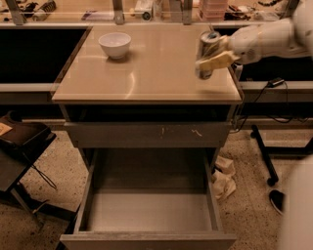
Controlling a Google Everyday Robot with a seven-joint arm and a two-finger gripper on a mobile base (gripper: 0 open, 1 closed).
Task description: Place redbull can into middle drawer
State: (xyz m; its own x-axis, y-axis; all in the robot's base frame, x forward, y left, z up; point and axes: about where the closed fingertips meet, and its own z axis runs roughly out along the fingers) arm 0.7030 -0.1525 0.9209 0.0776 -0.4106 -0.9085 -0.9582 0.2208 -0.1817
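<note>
One redbull can [205, 54], one white bowl [115, 44] and one open middle drawer [146, 215] are showing. The gripper [213, 59] is clenching the redbull can at the countertop's [146, 73] right side. It is standing near upright, long axis vertical, top leaning slightly right.

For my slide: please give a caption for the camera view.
Gripper grips the can at the counter right side; middle drawer stands open below.

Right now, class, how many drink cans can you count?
1. The can is held in the gripper over the right side of the counter. More could be hidden among the clutter behind the counter.
</note>
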